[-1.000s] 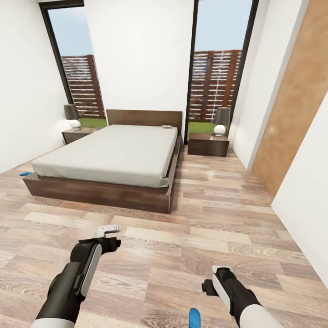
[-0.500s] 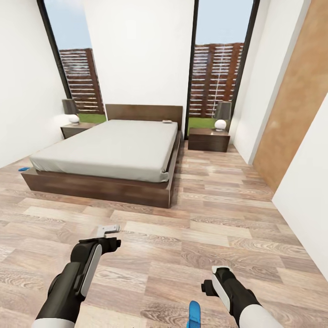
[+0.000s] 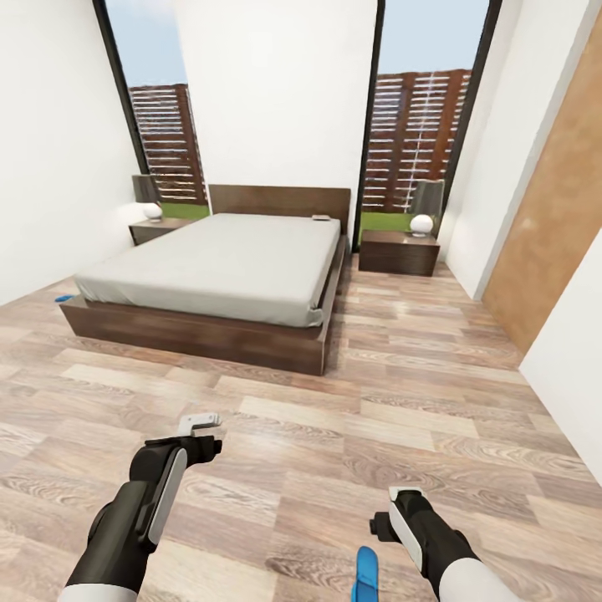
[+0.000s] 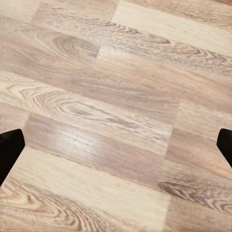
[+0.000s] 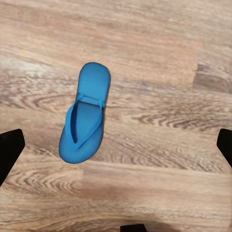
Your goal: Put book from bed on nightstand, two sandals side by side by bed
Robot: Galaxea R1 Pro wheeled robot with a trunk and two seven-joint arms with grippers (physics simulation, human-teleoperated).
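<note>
From the head view, the bed (image 3: 209, 276) stands across the wood-plank floor (image 3: 401, 435), well ahead of both arms. A small pale book (image 3: 321, 218) lies on the mattress at its far right corner, close to the headboard. One nightstand (image 3: 399, 252) sits just beside the bed on the right with a lamp (image 3: 425, 205) on top; the other nightstand (image 3: 156, 229) is at the far left with its own lamp (image 3: 148, 196). A sliver of a blue sandal (image 3: 63, 297) peeks out on the floor at the bed's near left corner. A second sandal (image 3: 364, 575) lies on the floor just left of the right gripper (image 3: 406, 498), near the bottom edge. The left gripper (image 3: 201, 422) hangs over bare boards, well apart from both sandals; from here its finger spacing cannot be told. A brown door (image 3: 556, 209) lines the right wall.

In the left wrist view, only plank floor lies between the two dark fingertips (image 4: 9, 150), which sit far apart at opposite edges, holding nothing.

In the right wrist view, the blue sandal (image 5: 84, 116) lies flat on the floor, strap up, between the widely spread fingertips (image 5: 9, 152) but nearer one of them, touching neither.
</note>
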